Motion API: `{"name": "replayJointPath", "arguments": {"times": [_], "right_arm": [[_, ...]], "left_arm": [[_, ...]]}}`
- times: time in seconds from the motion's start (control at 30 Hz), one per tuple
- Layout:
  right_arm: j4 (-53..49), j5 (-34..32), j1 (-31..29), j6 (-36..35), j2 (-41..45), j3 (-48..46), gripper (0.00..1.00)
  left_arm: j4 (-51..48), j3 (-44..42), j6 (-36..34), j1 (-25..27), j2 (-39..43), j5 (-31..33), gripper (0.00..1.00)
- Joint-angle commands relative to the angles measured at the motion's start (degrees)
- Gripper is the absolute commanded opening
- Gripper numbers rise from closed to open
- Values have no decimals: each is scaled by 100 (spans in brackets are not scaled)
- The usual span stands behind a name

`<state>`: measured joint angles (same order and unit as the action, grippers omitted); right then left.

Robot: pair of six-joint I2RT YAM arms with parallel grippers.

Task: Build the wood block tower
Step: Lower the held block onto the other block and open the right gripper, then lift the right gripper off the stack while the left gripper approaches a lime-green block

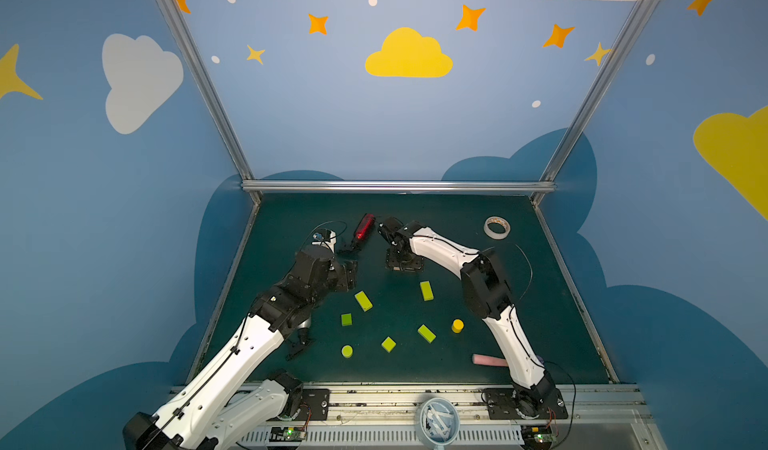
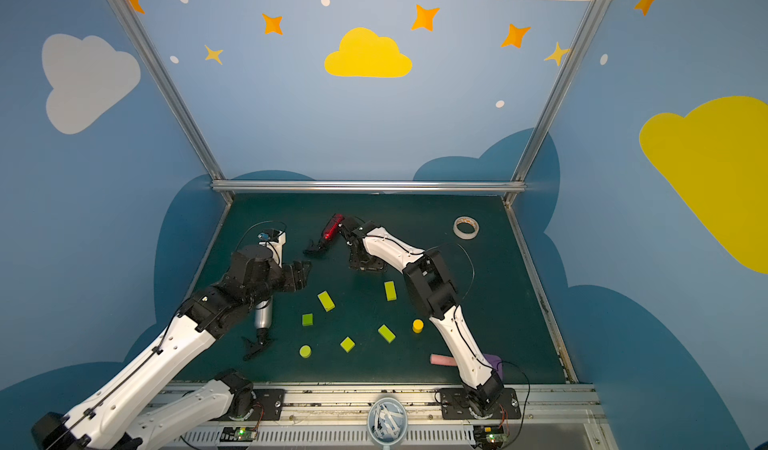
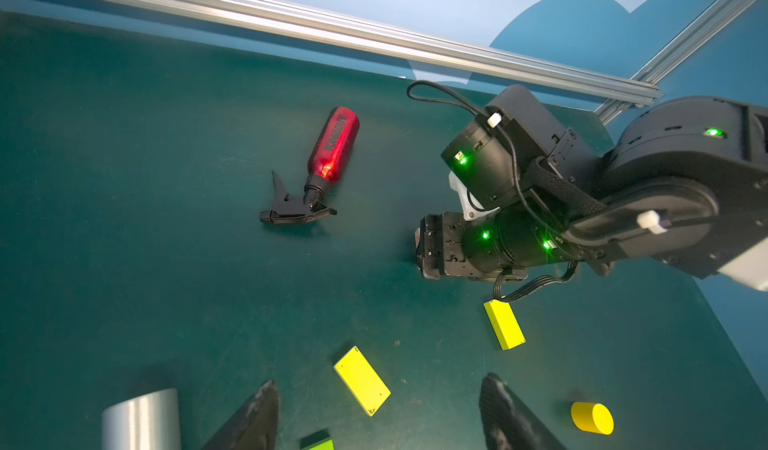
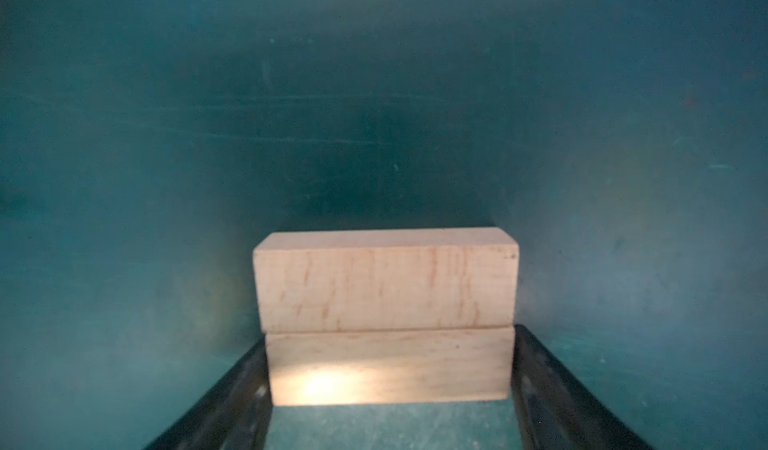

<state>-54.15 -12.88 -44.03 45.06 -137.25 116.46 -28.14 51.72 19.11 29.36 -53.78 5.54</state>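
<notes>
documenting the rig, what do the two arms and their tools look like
The left arm and right arm have white link shells, black joint housings and thin black cables clipped along them. Green lights glow on the right arm's black wrist. The left tool and right tool each have two dark tapering fingers.

Red spray bottle (image 1: 364, 227), tape roll (image 1: 497, 227), pink-handled tool (image 1: 488, 360).

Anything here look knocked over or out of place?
Yes: the red metal spray bottle lies on its side at the back of the dark green table, and a silver spray bottle lies tipped by the left arm.
</notes>
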Motion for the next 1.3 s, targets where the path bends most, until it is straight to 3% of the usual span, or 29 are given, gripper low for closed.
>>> {"name": "replayJointPath", "arguments": {"times": [0.0, 0.6, 0.93, 1.27], "right_arm": [[-60, 40, -28, 34, -241, -2, 85], [209, 191, -41, -216, 289, -168, 89], [-233, -307, -32, -230, 512, -63, 89], [-192, -230, -54, -369, 997, -166, 89]], "left_arm": [[-69, -48, -52, -27, 91, 70, 76], [-69, -82, -28, -27, 147, 79, 76], [-74, -92, -12, -24, 157, 61, 76], [-71, -69, 24, -27, 184, 26, 75]]}}
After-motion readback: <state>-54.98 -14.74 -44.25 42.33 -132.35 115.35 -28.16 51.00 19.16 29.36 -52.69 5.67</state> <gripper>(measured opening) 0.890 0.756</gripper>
